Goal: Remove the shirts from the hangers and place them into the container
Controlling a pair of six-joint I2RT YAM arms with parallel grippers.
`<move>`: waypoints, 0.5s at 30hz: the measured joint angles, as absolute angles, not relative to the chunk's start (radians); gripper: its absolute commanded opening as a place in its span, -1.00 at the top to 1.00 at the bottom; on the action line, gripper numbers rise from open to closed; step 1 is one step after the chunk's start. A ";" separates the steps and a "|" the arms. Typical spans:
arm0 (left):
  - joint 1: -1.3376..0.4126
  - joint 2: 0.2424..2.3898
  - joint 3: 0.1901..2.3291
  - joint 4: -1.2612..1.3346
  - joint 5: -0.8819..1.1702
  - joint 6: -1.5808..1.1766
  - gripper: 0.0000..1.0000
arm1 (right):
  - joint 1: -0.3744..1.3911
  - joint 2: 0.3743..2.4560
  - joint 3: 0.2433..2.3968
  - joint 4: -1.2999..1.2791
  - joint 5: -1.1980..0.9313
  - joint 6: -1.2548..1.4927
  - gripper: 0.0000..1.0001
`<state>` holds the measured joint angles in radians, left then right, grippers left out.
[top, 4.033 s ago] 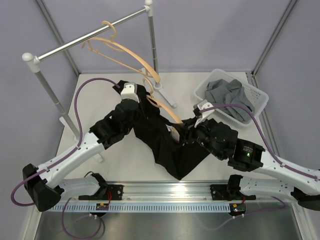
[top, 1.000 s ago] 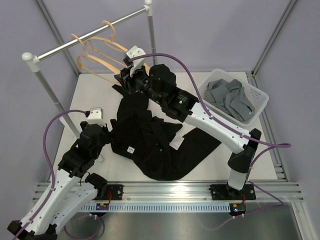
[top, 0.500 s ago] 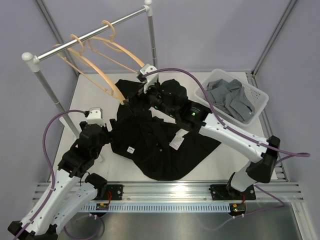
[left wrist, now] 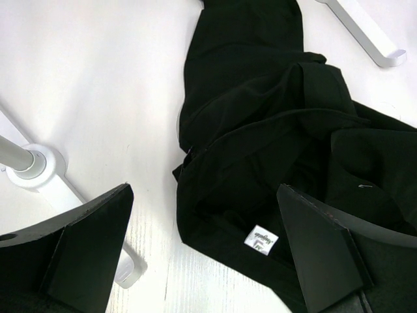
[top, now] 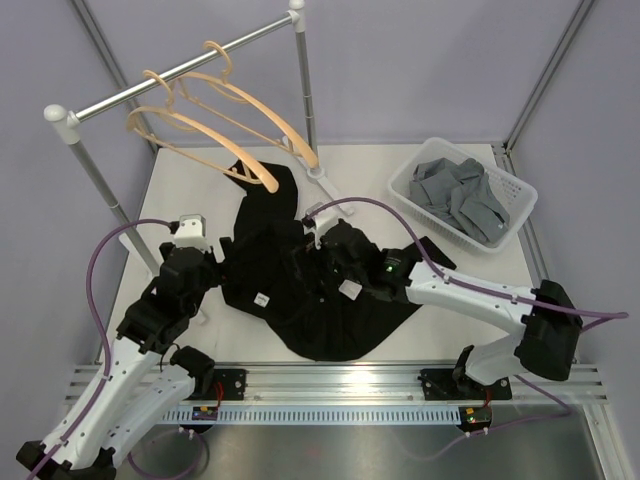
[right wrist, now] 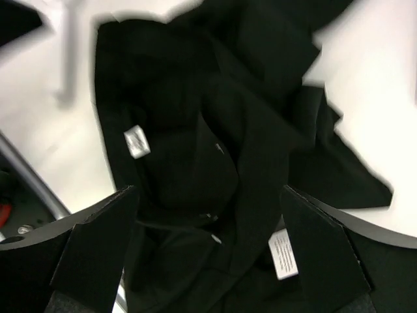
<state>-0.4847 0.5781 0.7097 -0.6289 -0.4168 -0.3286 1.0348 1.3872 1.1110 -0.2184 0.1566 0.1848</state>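
Two shirts, one left to move. Top view: grey shirt sits in the white laundry basket, black shirt lies crumpled on the table, both wooden hangers hang bare on the rail. Black shirt's long axis runs diagonally, from under the hangers toward the near edge. Right gripper is directly over its middle, left gripper just off its left edge. Basket is far right, so the right arm looks better placed for pick and carry
Left wrist: jaws spread wide, empty; cloth lies ahead and right, white label between the jaws
Right wrist (blurred): jaws wide apart, nothing held, black cloth straight below, so a straight drop should reach it
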 measured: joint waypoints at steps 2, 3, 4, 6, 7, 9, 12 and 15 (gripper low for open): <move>-0.483 0.578 0.710 -0.629 -0.417 -0.329 -0.98 | 1.037 1.442 1.087 -0.229 0.178 0.225 -0.99; -0.482 0.578 0.710 -0.629 -0.417 -0.329 -0.98 | 1.037 1.470 1.081 -0.229 0.188 0.239 -0.99; -0.482 0.578 0.710 -0.630 -0.417 -0.329 -0.98 | 1.037 1.497 1.078 -0.226 0.194 0.249 -0.99; -0.482 0.578 0.710 -0.630 -0.417 -0.329 -0.98 | 1.037 1.552 1.078 -0.211 0.202 0.262 -0.99; -0.482 0.578 0.710 -0.630 -0.417 -0.329 -0.98 | 1.038 1.585 1.080 -0.198 0.210 0.267 -0.99; -0.482 0.578 0.710 -0.630 -0.417 -0.329 -0.98 | 1.038 1.659 1.092 -0.181 0.228 0.273 -0.99; -0.482 0.578 0.710 -0.630 -0.417 -0.329 -0.98 | 1.038 1.772 1.119 -0.167 0.247 0.286 -0.99; -0.482 0.578 0.709 -0.630 -0.417 -0.329 -0.98 | 1.031 1.869 1.145 -0.160 0.258 0.307 -0.99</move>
<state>-0.4820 0.5781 0.7094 -0.6304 -0.4168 -0.3290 1.0309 1.8694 1.1450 -0.1604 0.2577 0.3069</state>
